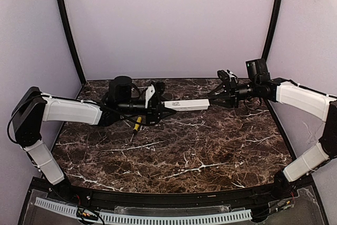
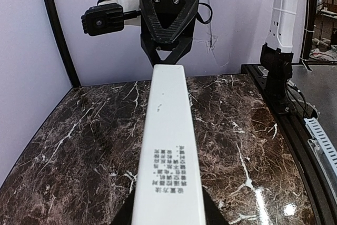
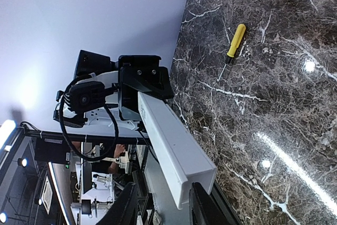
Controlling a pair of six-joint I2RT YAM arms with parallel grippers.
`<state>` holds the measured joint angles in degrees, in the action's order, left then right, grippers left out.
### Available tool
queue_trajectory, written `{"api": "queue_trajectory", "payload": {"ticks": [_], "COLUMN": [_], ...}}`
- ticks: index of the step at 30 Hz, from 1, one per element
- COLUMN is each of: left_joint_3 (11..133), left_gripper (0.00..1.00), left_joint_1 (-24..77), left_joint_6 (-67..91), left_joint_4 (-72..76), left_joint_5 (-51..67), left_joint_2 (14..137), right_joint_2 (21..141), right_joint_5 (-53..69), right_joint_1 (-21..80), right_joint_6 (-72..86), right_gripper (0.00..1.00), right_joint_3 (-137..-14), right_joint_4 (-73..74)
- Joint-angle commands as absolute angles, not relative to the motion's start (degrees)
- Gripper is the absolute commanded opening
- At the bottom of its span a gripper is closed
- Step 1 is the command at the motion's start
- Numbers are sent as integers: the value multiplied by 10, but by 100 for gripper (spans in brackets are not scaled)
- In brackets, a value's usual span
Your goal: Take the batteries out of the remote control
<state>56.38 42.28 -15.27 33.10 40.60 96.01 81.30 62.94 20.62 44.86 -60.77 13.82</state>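
Remote [image 1: 185,105] held in mid-air over the table [image 1: 174,156], my left gripper [image 1: 164,108] clamped on one end & right gripper [image 1: 212,98] closing on the other, w/ no batteries visible, so unloading's prob all left to do.

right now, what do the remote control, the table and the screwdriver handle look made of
remote control: probably white plastic, smooth satin, with dark print.
table: dark veined marble or a marble-look laminate, glossy, showing lamp glare.
screwdriver handle: likely yellow plastic, smooth.
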Motion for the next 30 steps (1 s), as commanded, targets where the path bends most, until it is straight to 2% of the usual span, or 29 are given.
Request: {"api": "queue_trajectory", "payload": {"ticks": [1, 8, 30], "left_joint_3": [573, 574, 588], "left_gripper": [0, 0, 0], "left_joint_1": [425, 425, 425], "left_joint_6": [-157, -156, -159], "left_joint_4": [332, 333, 325], "left_joint_5": [405, 403, 401], "left_joint_2": [964, 972, 986], "right_joint_2": [815, 825, 855], "right_joint_5": [625, 626, 630], "right_joint_1": [208, 213, 244], "right_joint_6": [446, 449, 485], "right_gripper": [31, 26, 20], "right_joint_3": [-621, -622, -611], "right_joint_4": [132, 124, 59]}}
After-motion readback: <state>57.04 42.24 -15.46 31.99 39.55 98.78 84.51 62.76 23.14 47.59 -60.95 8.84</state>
